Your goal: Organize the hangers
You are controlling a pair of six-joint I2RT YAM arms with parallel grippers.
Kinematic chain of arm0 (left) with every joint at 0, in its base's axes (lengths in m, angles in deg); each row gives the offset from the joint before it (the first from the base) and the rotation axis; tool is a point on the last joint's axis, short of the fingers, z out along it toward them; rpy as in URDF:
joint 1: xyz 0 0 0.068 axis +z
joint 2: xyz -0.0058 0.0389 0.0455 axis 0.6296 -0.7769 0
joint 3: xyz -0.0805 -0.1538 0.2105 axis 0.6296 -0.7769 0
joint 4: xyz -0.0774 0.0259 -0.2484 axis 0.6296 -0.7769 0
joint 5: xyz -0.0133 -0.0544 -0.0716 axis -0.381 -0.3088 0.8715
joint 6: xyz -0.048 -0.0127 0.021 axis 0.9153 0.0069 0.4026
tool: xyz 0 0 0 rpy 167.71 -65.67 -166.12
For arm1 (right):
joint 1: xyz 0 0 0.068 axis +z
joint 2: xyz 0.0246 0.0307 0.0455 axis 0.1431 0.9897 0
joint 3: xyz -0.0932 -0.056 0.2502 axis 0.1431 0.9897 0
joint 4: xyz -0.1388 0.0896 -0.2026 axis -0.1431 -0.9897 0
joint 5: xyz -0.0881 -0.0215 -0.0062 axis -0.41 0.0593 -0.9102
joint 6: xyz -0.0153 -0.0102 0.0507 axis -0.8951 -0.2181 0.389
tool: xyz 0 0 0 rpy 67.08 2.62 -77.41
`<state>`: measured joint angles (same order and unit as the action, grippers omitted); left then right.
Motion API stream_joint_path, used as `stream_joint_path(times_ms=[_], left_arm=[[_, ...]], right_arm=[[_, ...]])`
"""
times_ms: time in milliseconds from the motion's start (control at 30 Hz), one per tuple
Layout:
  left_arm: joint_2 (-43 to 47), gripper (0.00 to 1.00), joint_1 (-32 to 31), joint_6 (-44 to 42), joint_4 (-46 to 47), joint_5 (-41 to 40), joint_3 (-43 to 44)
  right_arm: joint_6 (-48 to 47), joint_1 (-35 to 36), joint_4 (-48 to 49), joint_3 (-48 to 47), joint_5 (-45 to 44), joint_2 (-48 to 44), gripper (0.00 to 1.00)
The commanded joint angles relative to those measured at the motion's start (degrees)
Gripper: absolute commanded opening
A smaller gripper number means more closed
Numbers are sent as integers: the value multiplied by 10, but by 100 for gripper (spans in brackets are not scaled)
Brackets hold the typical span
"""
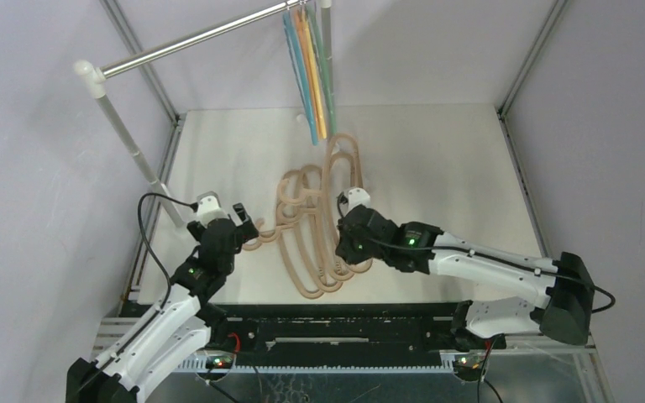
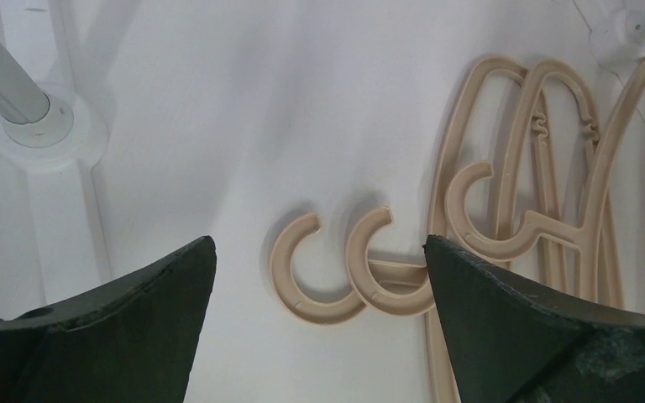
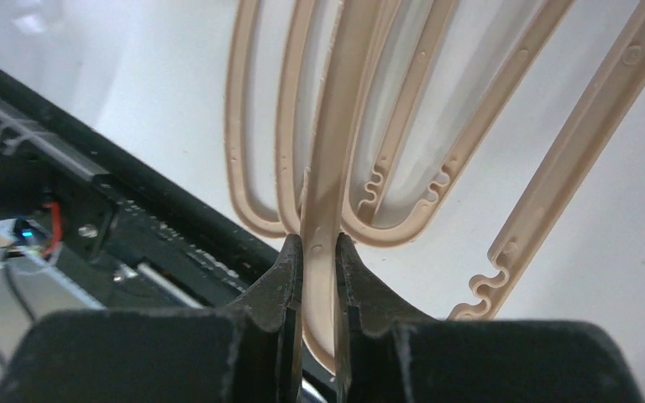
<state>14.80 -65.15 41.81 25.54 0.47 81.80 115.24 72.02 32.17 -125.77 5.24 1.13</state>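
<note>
A pile of beige hangers (image 1: 311, 239) is spread on the white bench (image 1: 453, 168), near its middle, with some laid across others. One of them, the pinched hanger (image 3: 323, 201), is held by the right claw (image 3: 319, 252). Its two fingers are squeezed tight on the thin edge of the bar, and only the bar is left between them. The other beige hangers are seen lying just beside it. The left claw (image 2: 319, 243) is opened wide and nothing is held in it. Two round hooks (image 2: 281, 273) are seen on the bench below the gap, untouched. The thin hangers (image 1: 311, 67), blue, orange, yellow and green, are hung close together on the silver rail (image 1: 193, 38) at the far side. One end of the rail is carried by a white pole (image 1: 126, 138).
</note>
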Motion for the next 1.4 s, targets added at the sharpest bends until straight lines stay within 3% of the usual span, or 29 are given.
stream_joint_path(times_ms=[0,200,533,967,1367], left_arm=[[12,100,-2,10,4,-11,6],[13,99,-2,14,5,-13,-1],[0,100,-2,13,15,-8,0],[-14,99,-2,14,29,0,3],[-9,99,-2,14,27,2,0]], right_arm=[[35,-48,25,-15,120,-46,13],[104,-118,131,-17,290,-78,12],[210,-132,263,-108,436,-15,11],[268,-134,351,-246,495,46,11],[329,-185,482,-384,521,214,11]])
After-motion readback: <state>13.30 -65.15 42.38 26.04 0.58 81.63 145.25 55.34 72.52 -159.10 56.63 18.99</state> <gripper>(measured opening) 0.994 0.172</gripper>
